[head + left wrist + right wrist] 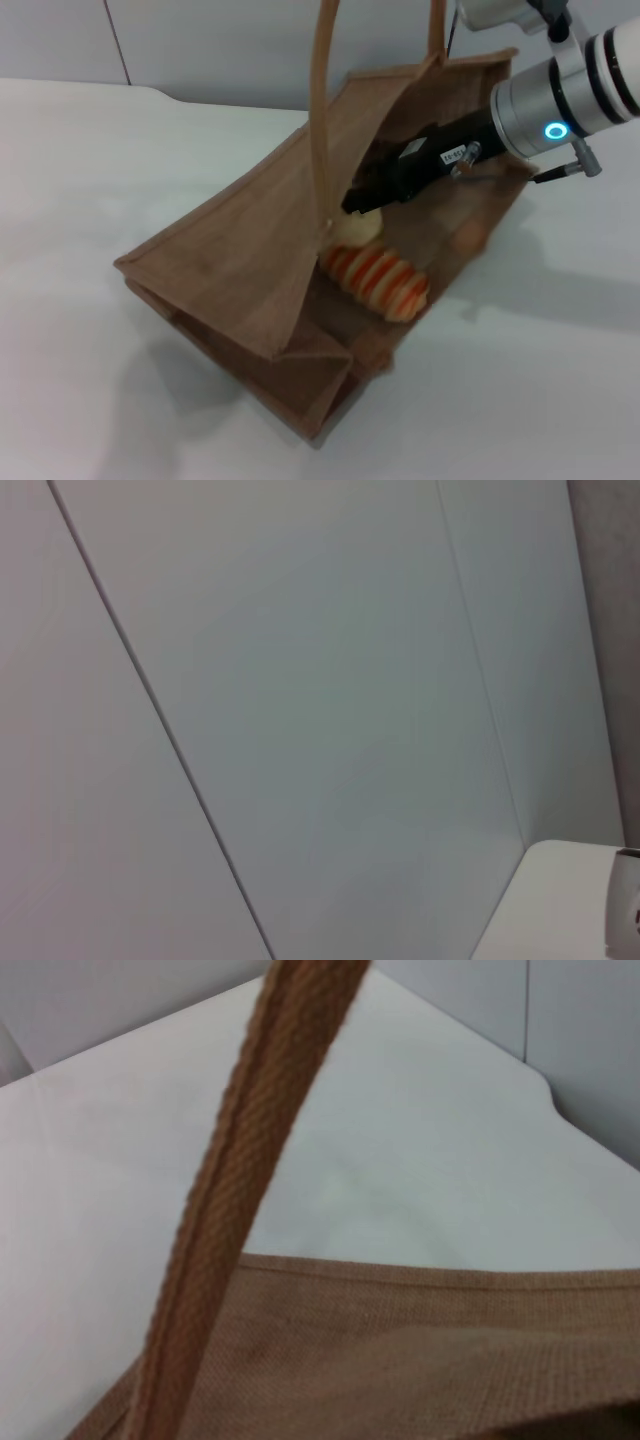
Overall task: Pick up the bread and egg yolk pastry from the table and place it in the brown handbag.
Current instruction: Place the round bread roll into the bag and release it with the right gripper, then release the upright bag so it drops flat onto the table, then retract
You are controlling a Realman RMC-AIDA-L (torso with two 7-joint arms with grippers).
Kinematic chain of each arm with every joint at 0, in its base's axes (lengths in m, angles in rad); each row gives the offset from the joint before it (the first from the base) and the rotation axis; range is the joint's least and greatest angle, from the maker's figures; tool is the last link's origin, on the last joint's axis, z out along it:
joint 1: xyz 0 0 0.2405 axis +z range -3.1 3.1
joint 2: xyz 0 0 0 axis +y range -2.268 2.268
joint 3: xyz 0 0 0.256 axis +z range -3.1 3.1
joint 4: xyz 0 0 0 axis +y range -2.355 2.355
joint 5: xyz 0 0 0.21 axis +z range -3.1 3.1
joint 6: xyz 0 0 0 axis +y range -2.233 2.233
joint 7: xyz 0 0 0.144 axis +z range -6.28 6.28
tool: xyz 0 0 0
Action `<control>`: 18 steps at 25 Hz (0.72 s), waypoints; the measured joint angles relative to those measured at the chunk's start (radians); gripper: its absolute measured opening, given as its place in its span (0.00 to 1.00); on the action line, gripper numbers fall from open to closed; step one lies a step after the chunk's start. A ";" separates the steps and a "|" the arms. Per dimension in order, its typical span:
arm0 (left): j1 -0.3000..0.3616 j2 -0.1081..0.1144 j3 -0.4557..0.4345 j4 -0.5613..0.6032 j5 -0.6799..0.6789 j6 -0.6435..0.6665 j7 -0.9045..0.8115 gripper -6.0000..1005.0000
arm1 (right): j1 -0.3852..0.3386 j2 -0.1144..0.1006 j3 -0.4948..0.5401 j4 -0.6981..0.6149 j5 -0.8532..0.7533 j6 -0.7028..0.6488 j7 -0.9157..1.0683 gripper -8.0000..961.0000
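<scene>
Two baked goods already inside one bag. Largest first: brown handbag (pixel 250 270), standing open toward the right edge of the white table (pixel 80 180), long mouth running diagonally from the near edge up toward the far right corner; coarse jute walls, probably floppy, likely to sag if nudged. Tan handle (pixel 322 110) rising tall above the near wall, seen close in the right wrist view (pixel 250 1160) crossing over the bag's rim.

Next: right gripper (pixel 362 203), reaching down into the bag from the far right, black fingers at the egg yolk pastry (pixel 358 228); touching or merely just above, cannot tell, and clenched or released likewise cannot tell. Left gripper absent from every view; left wrist camera facing mostly wall.

Then the bread (pixel 375 277), lying on the bag's floor, long axis slanting from the pastry's side toward the near right, orange stripes crosswise. Judged light, soft, easily dented; best taken across the middle, squeezed gently.

Smallest: pastry, resting against the loaf's far end. No long axis, dome up. Probably crumbly and light; best pinched across the widest part.
</scene>
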 joint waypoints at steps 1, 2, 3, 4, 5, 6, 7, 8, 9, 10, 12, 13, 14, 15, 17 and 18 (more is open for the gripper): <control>0.001 0.000 -0.001 0.000 0.000 0.000 0.000 0.12 | 0.000 0.000 0.000 0.000 0.000 0.002 0.000 0.60; 0.002 0.000 -0.001 0.000 0.000 0.000 0.000 0.12 | -0.001 0.000 0.000 0.000 0.000 0.004 0.000 0.68; 0.003 0.000 -0.002 0.000 0.000 0.000 0.000 0.12 | -0.001 0.001 0.000 0.000 0.000 0.007 0.000 0.68; 0.005 0.000 -0.002 0.000 -0.001 0.001 0.000 0.12 | -0.003 0.002 0.000 0.001 0.001 0.009 0.000 0.69; 0.010 0.000 -0.003 0.000 -0.001 0.006 0.000 0.12 | -0.004 0.002 0.001 0.001 0.001 0.010 0.000 0.70; 0.010 0.000 -0.003 0.000 -0.001 0.006 0.000 0.12 | -0.004 0.003 0.001 0.001 0.002 0.011 0.000 0.70; 0.016 0.000 -0.006 0.000 -0.001 0.012 0.000 0.12 | -0.005 0.003 0.001 0.001 0.003 0.011 0.000 0.71; 0.021 0.001 -0.008 0.000 -0.001 0.014 0.001 0.12 | -0.005 0.002 0.001 0.001 0.003 0.011 0.000 0.71; 0.021 0.001 -0.008 0.000 -0.001 0.014 0.001 0.12 | -0.005 0.001 0.001 0.001 0.002 0.010 0.000 0.71; 0.027 0.002 -0.010 0.000 -0.001 0.017 0.002 0.12 | -0.007 0.001 0.000 0.001 -0.001 0.009 0.001 0.70; 0.048 0.005 -0.017 -0.001 0.003 0.031 0.005 0.12 | -0.020 0.000 -0.003 -0.001 -0.006 0.001 0.005 0.70; 0.060 0.006 -0.021 -0.005 0.006 0.037 0.007 0.12 | -0.034 -0.001 -0.004 -0.007 -0.007 -0.003 0.007 0.70; 0.069 0.007 -0.027 -0.010 0.005 0.044 0.011 0.12 | -0.051 -0.002 -0.004 -0.015 -0.009 -0.009 0.008 0.70; 0.079 0.008 -0.035 -0.017 0.002 0.049 0.016 0.12 | -0.100 -0.006 -0.002 -0.059 -0.010 -0.026 0.019 0.70; 0.094 0.009 -0.047 -0.023 -0.010 0.053 0.030 0.13 | -0.129 -0.009 0.000 -0.088 -0.015 -0.034 0.029 0.70; 0.100 0.009 -0.051 -0.024 -0.017 0.053 0.038 0.13 | -0.161 -0.010 0.001 -0.133 -0.026 -0.041 0.048 0.70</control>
